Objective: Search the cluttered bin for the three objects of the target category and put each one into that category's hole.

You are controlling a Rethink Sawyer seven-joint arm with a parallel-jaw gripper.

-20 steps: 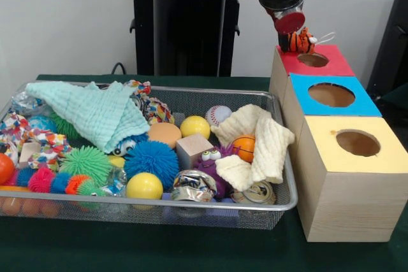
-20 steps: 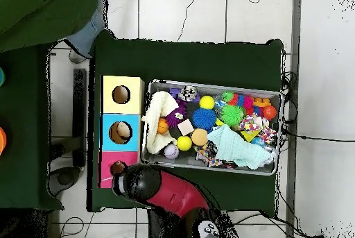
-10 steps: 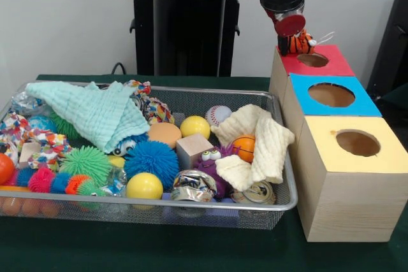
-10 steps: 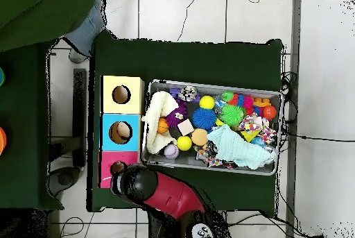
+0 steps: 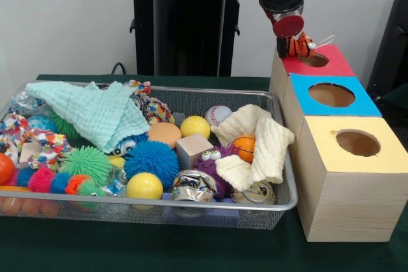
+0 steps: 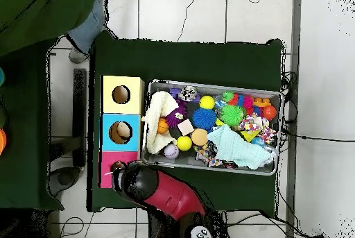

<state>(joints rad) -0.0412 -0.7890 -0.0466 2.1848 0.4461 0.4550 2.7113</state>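
Hovering over the red box, my pincer grips the tiger at the hole's nine o'clock rim, so a release should drop it in; the bin waits nearby.

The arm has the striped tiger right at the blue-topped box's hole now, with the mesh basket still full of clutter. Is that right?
Not quite: the tiger sits at the rim of the red-topped box's hole, the farthest of the three from the camera, not the blue one. The front view shows it, with the gripper just above the toy. The mesh basket is indeed full of clutter.
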